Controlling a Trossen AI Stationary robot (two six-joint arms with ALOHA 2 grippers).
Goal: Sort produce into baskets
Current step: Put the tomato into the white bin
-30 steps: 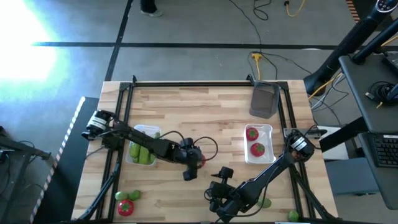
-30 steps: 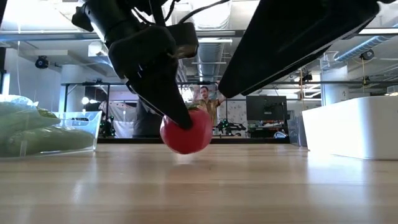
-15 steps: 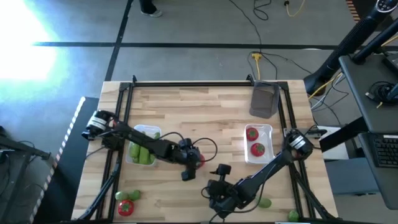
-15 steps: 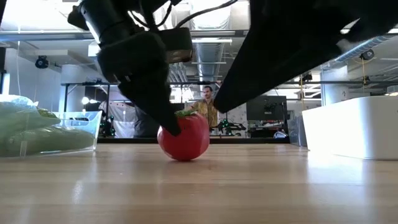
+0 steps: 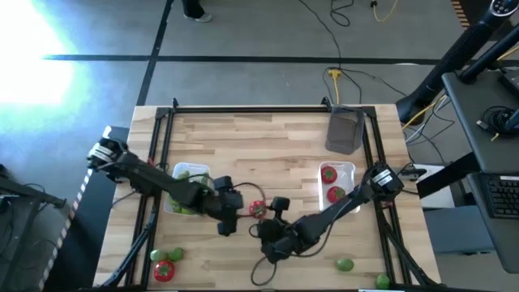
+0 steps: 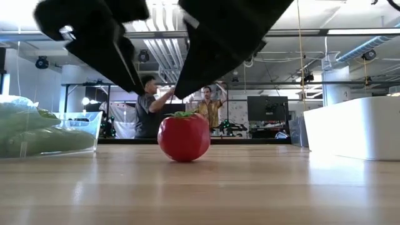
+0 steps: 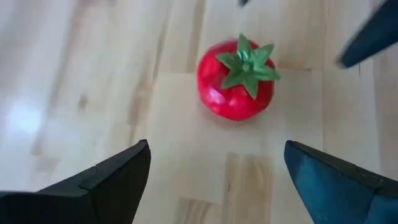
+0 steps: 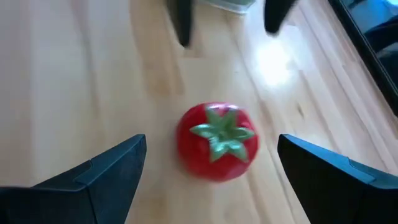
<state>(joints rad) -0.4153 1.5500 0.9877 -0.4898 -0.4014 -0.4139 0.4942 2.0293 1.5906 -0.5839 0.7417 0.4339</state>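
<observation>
A: Where's the round red tomato with green top [image 5: 257, 209]?
B: Mid-bench, upright, free on the wooden bench [image 5: 268, 142]. Left gripper [image 5: 226, 221] and right gripper [image 5: 272, 240] flank it, both spread apart, neither touching.

left arm reached to mid-tabletop | left gripper [image 5: 228, 221] fingers spread, empty | right arm stretched leftward | right gripper [image 5: 269, 234] fingers spread, empty, facing left gripper

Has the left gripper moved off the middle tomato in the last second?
Yes. The left gripper has backed away from the tomato, toward the cucumber basket.
</observation>
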